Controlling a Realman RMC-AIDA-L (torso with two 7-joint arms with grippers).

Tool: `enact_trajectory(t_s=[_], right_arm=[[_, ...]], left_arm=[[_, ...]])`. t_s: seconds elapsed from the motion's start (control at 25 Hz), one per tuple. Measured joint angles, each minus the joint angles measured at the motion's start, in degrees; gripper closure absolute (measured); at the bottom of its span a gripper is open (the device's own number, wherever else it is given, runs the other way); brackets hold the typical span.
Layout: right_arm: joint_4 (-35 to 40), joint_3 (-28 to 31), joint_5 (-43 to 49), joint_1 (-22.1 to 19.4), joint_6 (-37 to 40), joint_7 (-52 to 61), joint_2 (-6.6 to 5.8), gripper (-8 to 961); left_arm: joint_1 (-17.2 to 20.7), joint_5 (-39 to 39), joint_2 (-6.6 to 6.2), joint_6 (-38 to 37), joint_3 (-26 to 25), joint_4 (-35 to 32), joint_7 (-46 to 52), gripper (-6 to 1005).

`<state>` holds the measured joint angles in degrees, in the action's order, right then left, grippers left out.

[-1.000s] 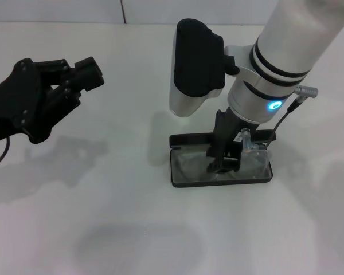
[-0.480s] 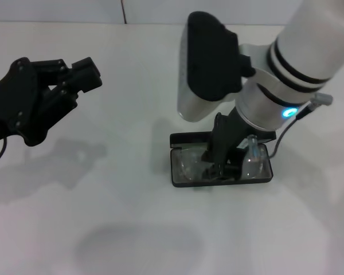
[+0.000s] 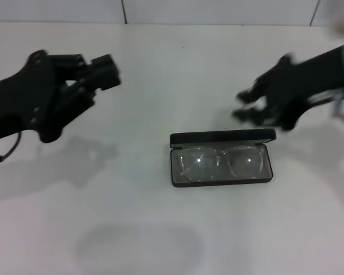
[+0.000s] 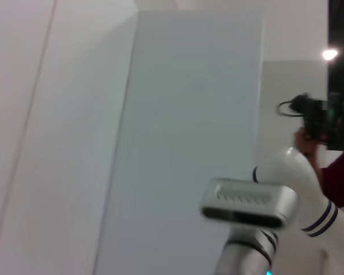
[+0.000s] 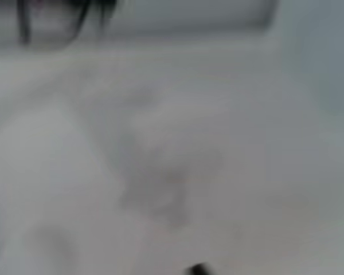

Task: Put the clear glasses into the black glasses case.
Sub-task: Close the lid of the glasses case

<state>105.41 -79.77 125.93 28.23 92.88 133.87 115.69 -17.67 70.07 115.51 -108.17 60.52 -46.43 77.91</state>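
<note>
Looking down at a white table (image 3: 160, 229), we find the black glasses case (image 3: 221, 137) lying open, its lid standing nearly upright. The clear glasses (image 3: 223, 162) rest inside its tray, folded, both lenses facing up and glinting. Our right gripper (image 3: 253, 107) hangs above and behind the case's far right corner, apart from it, fingers mostly closed and holding nothing. Our left gripper (image 3: 100, 74) hovers well away on the left, raised off the table; we cannot tell whether it is released or clenched.
</note>
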Motion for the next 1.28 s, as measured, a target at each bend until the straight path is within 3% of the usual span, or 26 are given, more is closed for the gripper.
enact_trajectory(t_s=[0.16, 0.32, 0.6, 0.76, 1.0, 1.28], right_arm=[[1.64, 13.76, -9.08, -6.70, -0.33, -6.19, -0.02, 691], [-4.20, 25.38, -19.71, -9.63, -0.35, -12.33, -0.03, 691], [-19.97, 40.05, -28.68, -12.58, 1.39, -21.11, -0.16, 690], [-23.92, 43.00, -27.18, -12.67, 3.45, -22.04, -0.36, 690], [-27.25, 42.83, -26.01, -12.13, 3.60, -22.76, -0.38, 690], [-30.32, 42.83, -24.82, -10.64, 3.37, -23.65, -0.60, 690]], left_arm=[[-4.87, 4.13, 1.77, 1.54, 0.01, 0.15, 2.71, 911], [-8.71, 12.01, 3.69, 6.41, 0.04, 0.02, 5.02, 894], [-17.85, 22.21, 4.22, 20.57, 2.62, 8.04, 6.81, 864], [-21.36, 24.40, 4.19, 31.05, 8.23, 11.11, 7.79, 858], [-23.34, 24.65, 4.26, 38.11, 17.39, 12.30, 9.79, 856], [-23.46, 23.88, 4.45, 39.83, 19.44, 12.54, 10.15, 856]])
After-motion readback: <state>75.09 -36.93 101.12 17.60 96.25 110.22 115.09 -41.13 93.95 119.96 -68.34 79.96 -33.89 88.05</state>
